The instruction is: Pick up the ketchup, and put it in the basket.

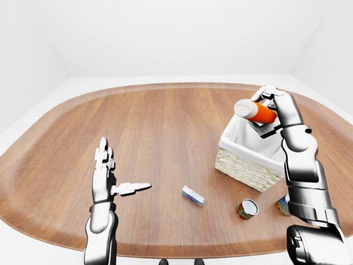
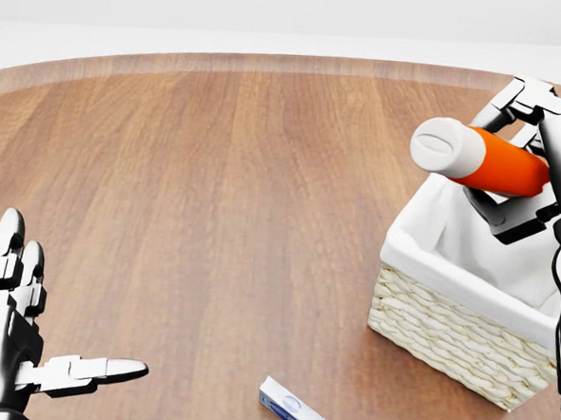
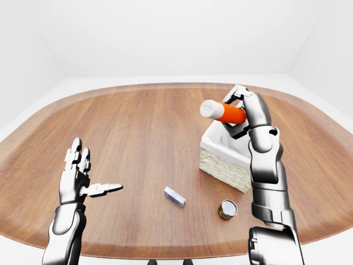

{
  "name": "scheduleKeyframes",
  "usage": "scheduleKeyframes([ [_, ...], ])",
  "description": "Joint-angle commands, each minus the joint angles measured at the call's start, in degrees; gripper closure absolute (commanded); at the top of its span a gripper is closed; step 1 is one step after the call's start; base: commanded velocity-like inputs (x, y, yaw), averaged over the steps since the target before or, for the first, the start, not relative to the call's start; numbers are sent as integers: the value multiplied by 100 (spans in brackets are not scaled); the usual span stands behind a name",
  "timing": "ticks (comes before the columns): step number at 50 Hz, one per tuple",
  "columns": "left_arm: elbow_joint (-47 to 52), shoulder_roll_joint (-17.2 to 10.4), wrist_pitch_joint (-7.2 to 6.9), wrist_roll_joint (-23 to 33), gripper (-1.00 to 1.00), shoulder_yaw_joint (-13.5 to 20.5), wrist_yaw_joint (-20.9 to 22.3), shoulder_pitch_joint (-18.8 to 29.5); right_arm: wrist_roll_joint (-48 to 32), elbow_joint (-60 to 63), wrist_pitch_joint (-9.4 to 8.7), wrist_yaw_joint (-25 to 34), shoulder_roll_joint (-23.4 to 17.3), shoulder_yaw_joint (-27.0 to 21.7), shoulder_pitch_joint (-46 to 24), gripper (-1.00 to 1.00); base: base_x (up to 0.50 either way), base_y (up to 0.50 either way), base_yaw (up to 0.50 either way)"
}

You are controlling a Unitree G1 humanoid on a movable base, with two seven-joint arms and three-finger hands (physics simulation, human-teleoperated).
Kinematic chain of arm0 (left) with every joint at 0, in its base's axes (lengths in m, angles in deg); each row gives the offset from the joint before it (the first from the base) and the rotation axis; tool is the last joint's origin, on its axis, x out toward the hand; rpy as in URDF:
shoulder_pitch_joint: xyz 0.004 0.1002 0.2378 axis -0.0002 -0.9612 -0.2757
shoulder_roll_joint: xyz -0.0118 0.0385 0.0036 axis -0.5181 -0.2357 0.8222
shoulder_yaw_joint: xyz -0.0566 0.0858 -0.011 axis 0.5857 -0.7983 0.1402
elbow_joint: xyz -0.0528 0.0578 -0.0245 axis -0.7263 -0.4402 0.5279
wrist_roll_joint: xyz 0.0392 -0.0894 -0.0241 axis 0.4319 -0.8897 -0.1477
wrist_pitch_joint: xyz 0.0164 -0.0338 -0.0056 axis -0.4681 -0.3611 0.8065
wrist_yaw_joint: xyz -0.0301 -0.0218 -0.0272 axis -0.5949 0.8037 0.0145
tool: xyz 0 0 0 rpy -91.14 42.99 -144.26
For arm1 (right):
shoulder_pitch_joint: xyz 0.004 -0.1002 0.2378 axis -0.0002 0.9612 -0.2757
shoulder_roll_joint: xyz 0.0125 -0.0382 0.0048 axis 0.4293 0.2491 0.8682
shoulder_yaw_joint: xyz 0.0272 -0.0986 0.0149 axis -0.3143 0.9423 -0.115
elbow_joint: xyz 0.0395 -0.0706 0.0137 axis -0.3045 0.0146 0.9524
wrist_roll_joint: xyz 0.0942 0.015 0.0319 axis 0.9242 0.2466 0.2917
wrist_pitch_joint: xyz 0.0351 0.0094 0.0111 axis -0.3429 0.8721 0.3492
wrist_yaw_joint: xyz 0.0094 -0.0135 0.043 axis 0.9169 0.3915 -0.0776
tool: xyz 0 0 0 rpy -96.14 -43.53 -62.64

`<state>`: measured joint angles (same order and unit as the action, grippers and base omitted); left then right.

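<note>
The right hand (image 2: 537, 140) was closed around the ketchup (image 2: 484, 158), an orange bottle with a white cap, and held it nearly level above the basket (image 2: 445, 325), cap toward the left of the head view. The bottle was clear of the basket's rim, over its white cloth lining; the fingers covered the bottle's far end, so its base could not be made out. In the head view the right edge cut off part of the hand and the basket's right corner, and the forearm ran down that edge as a dark strip. The wicker basket stood toward the right edge of the wooden table (image 1: 160, 127). The left hand (image 1: 105, 179) was empty, held over the table's near left part with 2 fingers straight up and the thumb pointing sideways, spread wide; whether it touched the wood could not be told. A small white and blue box (image 1: 193, 195) lay on the table near its bottom edge, between the hands, its print too small to read. An upright can (image 1: 247, 208) stood just below the basket's near corner, and in the head view only its top showed at the bottom edge. Another small item (image 1: 282, 205) sat mostly hidden behind the right forearm.
</note>
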<state>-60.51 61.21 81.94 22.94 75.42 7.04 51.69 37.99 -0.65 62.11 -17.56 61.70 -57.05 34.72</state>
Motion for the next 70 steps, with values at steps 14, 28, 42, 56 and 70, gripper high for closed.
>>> scheduleKeyframes([
  [14, 62, 6, 0, -20, -100, -7, 2, -23, -1225, -1359, 0, 468, -601, 34, -845, 100, 0, 0, 0],
  [28, 165, 19, 0, -39, -100, 12, 39, -50, -1602, -2486, 0, 139, -781, 149, -866, 100, 0, 0, 0],
  [42, 277, 42, 0, -33, -100, 4, 71, -122, -1987, -2648, 0, 167, -739, 201, -645, 100, 0, 0, 0],
  [56, 243, 28, 0, -37, -100, 24, 79, -86, -2119, -2834, 0, 120, -665, 254, -660, 100, 0, 0, 0],
  [70, 136, 21, 0, -39, -100, 26, 82, -76, -2139, -3609, 0, -336, -705, 343, -726, 100, 0, 0, 0],
])
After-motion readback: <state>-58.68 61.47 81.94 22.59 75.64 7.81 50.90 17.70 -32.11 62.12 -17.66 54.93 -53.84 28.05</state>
